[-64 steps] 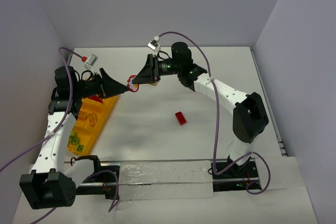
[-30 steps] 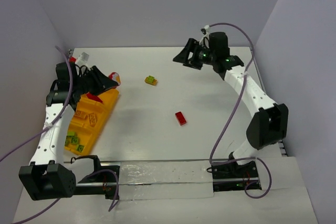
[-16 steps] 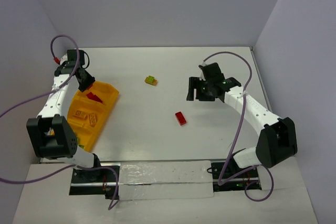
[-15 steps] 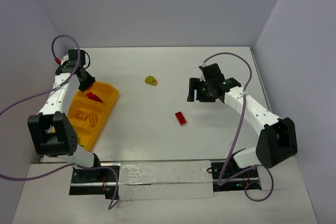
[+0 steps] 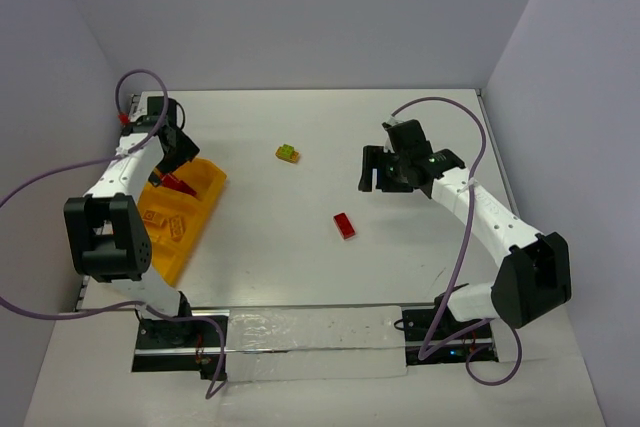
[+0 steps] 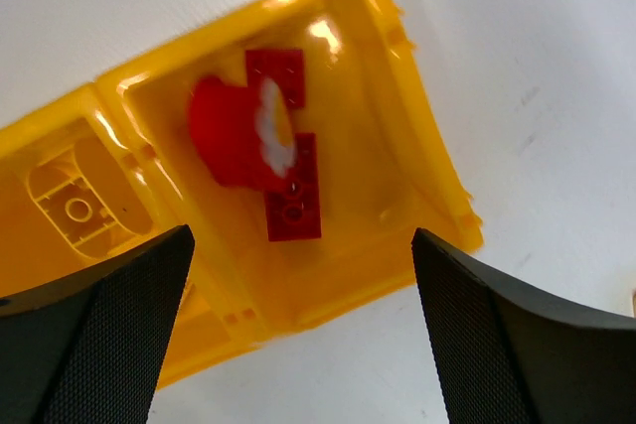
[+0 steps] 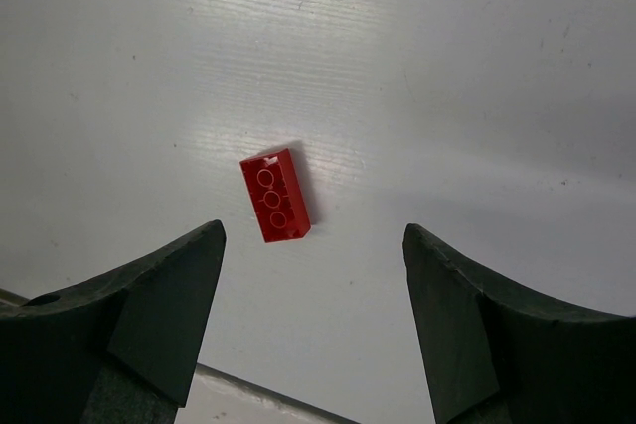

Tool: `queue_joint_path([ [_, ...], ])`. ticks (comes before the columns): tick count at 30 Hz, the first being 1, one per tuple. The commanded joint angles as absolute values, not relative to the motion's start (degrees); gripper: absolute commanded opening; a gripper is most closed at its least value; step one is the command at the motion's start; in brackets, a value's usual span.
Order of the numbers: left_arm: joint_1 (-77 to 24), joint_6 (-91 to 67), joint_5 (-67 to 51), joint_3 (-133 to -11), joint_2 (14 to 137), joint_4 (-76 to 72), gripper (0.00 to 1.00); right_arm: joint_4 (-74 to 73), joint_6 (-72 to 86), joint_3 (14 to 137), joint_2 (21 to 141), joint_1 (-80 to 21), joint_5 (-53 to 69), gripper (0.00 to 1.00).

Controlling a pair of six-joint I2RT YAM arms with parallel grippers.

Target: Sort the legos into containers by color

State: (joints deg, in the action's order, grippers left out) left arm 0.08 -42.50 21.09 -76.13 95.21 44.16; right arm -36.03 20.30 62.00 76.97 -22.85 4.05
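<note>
An orange-yellow tray (image 5: 205,209) lies along the left of the white surface (image 5: 300,267). Its nearest end is hidden under the left arm's elbow, and yellow pieces (image 5: 165,225) sit in the middle compartment. Out in the open, well apart from the tray, a single red brick (image 7: 275,196) lies flat on the surface.

The right end effector (image 5: 377,179) hangs just beyond and above the brick, jaws spread and empty. In the wrist view the brick sits left of the gap's middle and at a slant to the jaws. Farther back, the left end effector (image 6: 300,275) hovers over the tray's far compartment, jaws wide with nothing between them. Red pieces (image 6: 283,161) rest on that compartment's floor below it. Farthest off, a yellow and green clump (image 5: 288,153) lies alone on the surface.

The risks look plain enough. A descent from this off-centre, slanted line could let one jaw land on the brick or flick it away rather than pinch it. Carrying it to the red compartment would take the right arm into the space the left one occupies — a likely collision unless the left clears out. The clump, dropped whole, would put one colour in the wrong compartment.
</note>
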Motion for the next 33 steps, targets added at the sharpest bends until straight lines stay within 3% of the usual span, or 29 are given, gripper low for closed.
queue_joint_path([
  [1,-6.9,-38.9,22.1,-79.7,90.0,44.1,0.96,-34.7,20.8,64.4,75.7,-22.7,3.2,0.80],
  [6,-22.2,-34.3,12.0,-83.1,92.7,44.5,0.94,-34.8,22.8,65.0,74.6,-21.1,0.0,0.81],
  [13,-41.4,-44.2,8.0,-93.3,106.7,48.2,0.95,-36.0,27.6,63.9,70.7,-15.0,-4.6,0.82],
  [19,-47.0,-52.5,9.0,-102.1,118.1,54.6,0.99,-35.0,27.9,62.1,65.0,-11.2,-5.0,0.83],
  [33,-54.0,-61.2,10.1,-107.5,125.2,56.1,0.99,-35.4,25.2,59.4,61.3,-10.4,-0.5,0.83],
])
